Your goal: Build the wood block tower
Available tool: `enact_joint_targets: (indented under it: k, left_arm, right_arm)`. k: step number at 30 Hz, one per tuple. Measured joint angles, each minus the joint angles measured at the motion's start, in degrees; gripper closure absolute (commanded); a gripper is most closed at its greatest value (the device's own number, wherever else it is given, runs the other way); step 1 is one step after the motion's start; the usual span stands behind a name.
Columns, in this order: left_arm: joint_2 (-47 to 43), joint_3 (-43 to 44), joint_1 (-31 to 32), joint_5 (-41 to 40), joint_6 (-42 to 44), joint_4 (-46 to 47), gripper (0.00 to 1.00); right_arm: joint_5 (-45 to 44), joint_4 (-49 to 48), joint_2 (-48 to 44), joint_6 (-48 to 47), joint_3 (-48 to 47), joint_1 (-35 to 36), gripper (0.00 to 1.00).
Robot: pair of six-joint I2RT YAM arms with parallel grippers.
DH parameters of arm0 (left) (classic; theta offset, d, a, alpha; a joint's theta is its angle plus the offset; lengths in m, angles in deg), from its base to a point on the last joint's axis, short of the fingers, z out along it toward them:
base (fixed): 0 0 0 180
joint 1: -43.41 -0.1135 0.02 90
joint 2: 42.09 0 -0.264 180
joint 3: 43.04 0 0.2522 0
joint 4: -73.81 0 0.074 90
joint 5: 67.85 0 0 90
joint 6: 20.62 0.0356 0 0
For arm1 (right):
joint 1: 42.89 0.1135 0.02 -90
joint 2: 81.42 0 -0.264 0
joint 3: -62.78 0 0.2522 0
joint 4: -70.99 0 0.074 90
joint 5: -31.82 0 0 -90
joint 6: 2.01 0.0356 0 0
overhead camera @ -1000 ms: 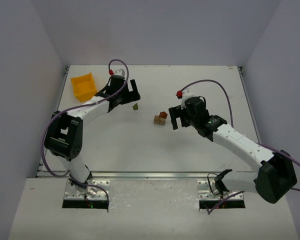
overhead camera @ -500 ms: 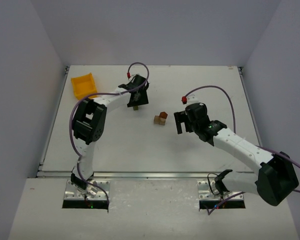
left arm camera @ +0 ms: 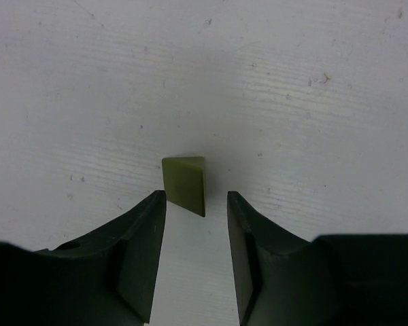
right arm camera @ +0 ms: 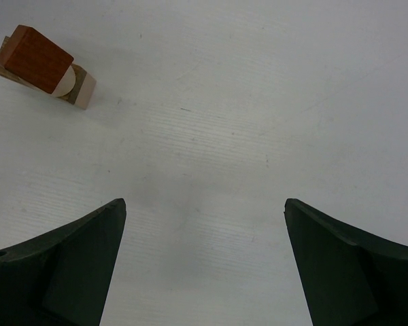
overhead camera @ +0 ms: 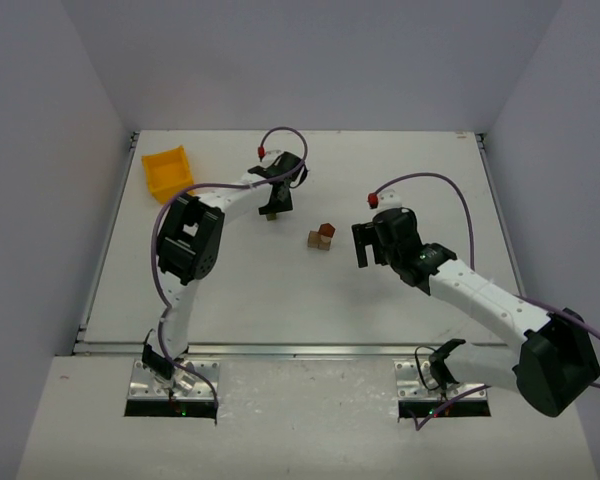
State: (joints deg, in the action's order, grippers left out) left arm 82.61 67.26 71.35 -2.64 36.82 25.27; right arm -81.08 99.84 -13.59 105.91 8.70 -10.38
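Note:
The wood block tower (overhead camera: pixel 321 237) is a dark red block (right arm camera: pixel 37 58) resting on tan pieces (right arm camera: pixel 80 92), mid-table. An olive-green block (left arm camera: pixel 184 183) lies alone on the table to its left, seen in the overhead view under the left gripper (overhead camera: pixel 271 208). That gripper (left arm camera: pixel 196 195) hangs over it with jaws narrowed. The block's near end sits between the fingertips (left arm camera: pixel 156 204), close to the left one, with a gap on the right. My right gripper (overhead camera: pixel 361 247) stands wide open to the right of the tower, nothing between its fingers (right arm camera: pixel 88 238).
A yellow plastic bin (overhead camera: pixel 167 171) sits at the far left of the table. Grey walls close in the table at the back and both sides. Purple cables loop above both arms.
The left arm swung right and down over the olive block, and its jaws narrowed from wide open. The right gripper drifted slightly right, away from the tower.

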Motion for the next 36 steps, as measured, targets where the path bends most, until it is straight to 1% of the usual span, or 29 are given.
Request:
enact_joint_targets:
  k: [2,7,11,17,19,21,23,24,32,34,36]
  left_arm:
    - [0.2,0.3,0.0,-0.4,-0.2,-0.5,0.7]
    - [0.2,0.6,0.0,-0.8,-0.3,-1.1,0.77]
    - [0.3,0.6,0.0,-1.0,-0.5,-1.3,0.8]
    - [0.7,0.7,0.1,-1.2,-0.5,-1.3,0.8]
    - [1.3,0.9,0.1,-1.3,-0.5,-1.4,0.82]
    - [1.8,1.1,0.1,-1.3,-0.5,-1.4,0.88]
    - [2.2,1.3,0.1,-1.8,-0.5,-1.5,0.98]
    - [2.2,1.6,0.1,-2.0,-0.4,-1.5,1.0]
    - [2.1,1.9,0.1,-2.0,-0.1,-1.2,1.0]
    - [1.3,0.2,0.1,-1.6,0.6,0.3,1.0]
    - [-1.3,-3.4,0.1,-0.4,1.3,1.8,1.0]
  right_arm:
    - [-0.4,0.0,-0.1,0.0,0.1,0.0,0.01]
    - [-1.1,0.0,-0.1,0.1,0.2,0.0,0.01]
    - [-1.2,0.0,-0.1,0.1,0.2,0.0,0.01]
    - [-1.4,0.0,-1.1,0.1,0.5,0.0,0.01]
    - [-1.4,0.0,-1.5,0.1,0.6,0.0,0.01]
    - [-1.5,0.0,-2.0,0.1,0.7,0.0,0.01]
    - [-1.6,0.0,-2.4,0.1,0.8,0.0,0.01]
    - [-1.6,0.0,-2.5,0.1,0.9,0.0,0.01]
    - [-1.4,0.0,-2.8,0.1,1.2,0.0,0.01]
    - [-0.9,-0.1,-2.8,-0.1,1.3,0.0,0.01]
    - [0.1,-0.4,-3.1,-0.6,1.5,0.0,0.01]
